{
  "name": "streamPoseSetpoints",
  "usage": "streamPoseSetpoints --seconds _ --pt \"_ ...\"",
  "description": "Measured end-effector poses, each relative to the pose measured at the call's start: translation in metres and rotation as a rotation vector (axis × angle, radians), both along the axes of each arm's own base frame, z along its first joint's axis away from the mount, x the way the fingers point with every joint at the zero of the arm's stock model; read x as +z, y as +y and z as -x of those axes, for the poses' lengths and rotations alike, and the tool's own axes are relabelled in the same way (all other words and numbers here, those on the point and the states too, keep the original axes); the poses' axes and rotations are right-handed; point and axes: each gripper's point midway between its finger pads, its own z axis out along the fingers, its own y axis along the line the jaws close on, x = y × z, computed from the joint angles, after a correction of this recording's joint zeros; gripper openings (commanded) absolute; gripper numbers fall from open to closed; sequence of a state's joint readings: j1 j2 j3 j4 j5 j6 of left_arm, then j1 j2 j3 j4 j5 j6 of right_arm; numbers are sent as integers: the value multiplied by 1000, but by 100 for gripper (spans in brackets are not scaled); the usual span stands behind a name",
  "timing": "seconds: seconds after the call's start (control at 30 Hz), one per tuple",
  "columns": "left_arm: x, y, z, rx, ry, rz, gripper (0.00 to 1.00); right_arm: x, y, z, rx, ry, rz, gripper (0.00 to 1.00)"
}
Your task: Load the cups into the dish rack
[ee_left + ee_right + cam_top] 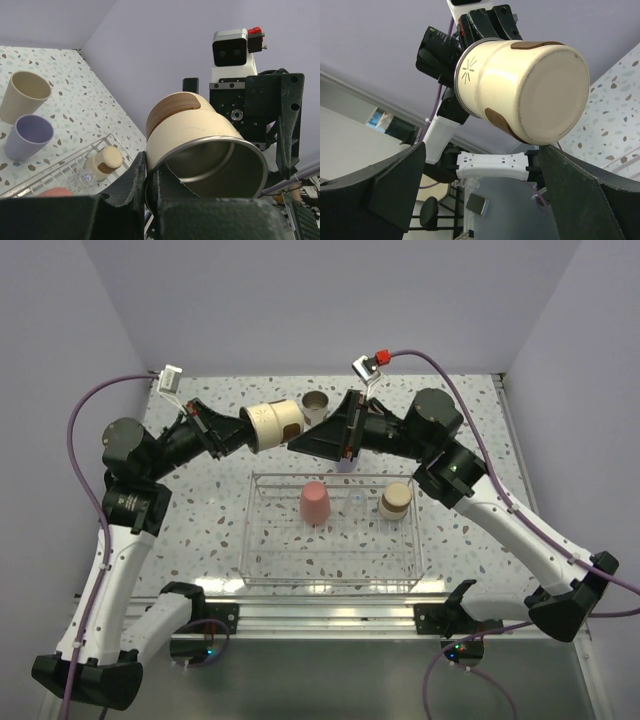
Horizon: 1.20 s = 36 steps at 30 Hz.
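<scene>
One cream steel cup (275, 425) is being pinched at its rim by the left gripper (243, 430), aloft near the table's (200, 540) far edge; the right gripper (303, 436) is being held spread wide.

Noted plain lavender walls (300, 300) on three sides, joined at two back corners. Found tabletop (210, 530) in white terrazzo, flecked grey, tan and green. Logged metal rail (330, 615) along near edge, dull grey floor (330, 685) below it. Recorded soft, even light; shadows stayed faint.
</scene>
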<state>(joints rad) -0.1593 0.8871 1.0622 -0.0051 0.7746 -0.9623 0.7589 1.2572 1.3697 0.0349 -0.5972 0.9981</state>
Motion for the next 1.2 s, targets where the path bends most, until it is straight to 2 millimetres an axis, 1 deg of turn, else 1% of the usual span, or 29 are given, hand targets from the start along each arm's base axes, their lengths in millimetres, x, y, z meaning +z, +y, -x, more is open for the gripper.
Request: streamPoseSetpoints --seconds 0.2,0.3,0.67,0.87,1.03,1.2 --pt "11 1 3 0 -26 4 0 9 0 2 8 0 -37 98" --pt "13 1 4 1 -33 5 0 10 1 2 13 0 -43 98" --pt "21 -1 14 -34 -56 1 0 -6 13 -12 8 32 -14 98" --pt "22 -1 19 -39 -59 -1 0 -4 13 -14 1 28 -26 98" --pt "16 -1 22 -43 -32 -13 0 5 13 -13 5 22 -68 98" --pt "13 0 25 -42 -21 -21 0 4 15 -14 9 45 -90 98"
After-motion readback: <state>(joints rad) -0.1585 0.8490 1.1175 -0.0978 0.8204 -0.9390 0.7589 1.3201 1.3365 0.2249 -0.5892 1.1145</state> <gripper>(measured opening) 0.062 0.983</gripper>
